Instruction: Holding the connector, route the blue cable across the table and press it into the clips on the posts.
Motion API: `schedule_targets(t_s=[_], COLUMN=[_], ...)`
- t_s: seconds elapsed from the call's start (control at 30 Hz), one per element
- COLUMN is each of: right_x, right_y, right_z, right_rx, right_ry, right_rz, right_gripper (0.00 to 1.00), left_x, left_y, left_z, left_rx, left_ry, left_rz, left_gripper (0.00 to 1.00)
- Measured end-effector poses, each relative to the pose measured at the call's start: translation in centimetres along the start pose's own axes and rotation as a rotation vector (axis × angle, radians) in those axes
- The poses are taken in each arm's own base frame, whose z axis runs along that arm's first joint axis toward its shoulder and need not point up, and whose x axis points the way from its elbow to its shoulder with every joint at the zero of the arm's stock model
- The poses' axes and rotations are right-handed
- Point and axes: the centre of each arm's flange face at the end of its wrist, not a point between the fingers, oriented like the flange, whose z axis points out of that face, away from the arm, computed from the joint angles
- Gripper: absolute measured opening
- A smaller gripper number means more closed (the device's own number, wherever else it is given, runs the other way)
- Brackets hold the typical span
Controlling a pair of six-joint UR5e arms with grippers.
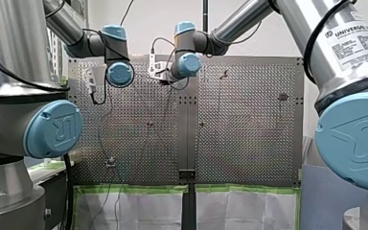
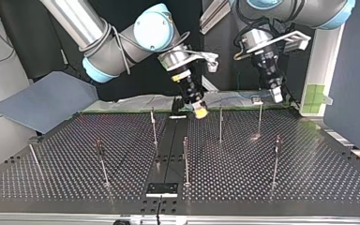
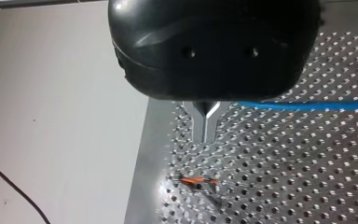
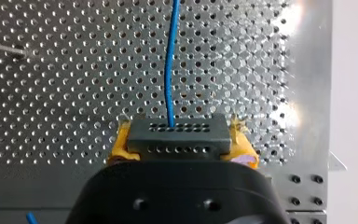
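**Connector.** The connector is a dark grey rectangular block with two rows of small round holes across its face. My right claw is clamped on it, with the yellow pads pressing against its two short ends, one on each side.

**Cable.** The blue cable leaves the upper row of holes near the middle of the block. It is thin, round and evenly bright blue. It runs ahead of the right claw over the perforated counter in a nearly straight line, with a slight bend close to the connector.

**Position of the claws.** In the top view, my right claw hangs at the counter's edge farthest from that camera, near the centre seam. Its yellow pads point down high above the surface. My left claw is beside it toward that view's right, at the same edge and close to a post.

**Left claw.** In the left wrist view, the metal fingers are together, with no gap at the tips. The blue cable runs straight from the base of these fingers out to one side, above the counter. Whether the fingers grip it cannot be told. A small orange clip sits on top of a post ahead of the fingertips.

**Posts.** Thin upright posts stand spread over the counter, well apart from one another. Some carry a small dark clip at the top.
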Motion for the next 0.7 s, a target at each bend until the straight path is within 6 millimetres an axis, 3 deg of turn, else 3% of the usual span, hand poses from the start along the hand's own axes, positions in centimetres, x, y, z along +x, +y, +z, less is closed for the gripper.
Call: schedule_targets(t_s=[0.37,0.7], right_x=[2.4,6.2], right_y=[-1.7,-2.1], right_z=[1.7,2.4], right_rx=[0.023,0.028], right_ry=[0.035,0.073], right_rz=[0.013,0.053], right_gripper=[0.0,0.0], left_x=[-0.6,-0.8], left_y=[-2.2,-2.3], left_z=[2.8,3.2], left_rx=[0.024,0.008], left_ry=[-0.003,-0.004], left_rz=[0.005,0.028], left_gripper=[0.0,0.0])
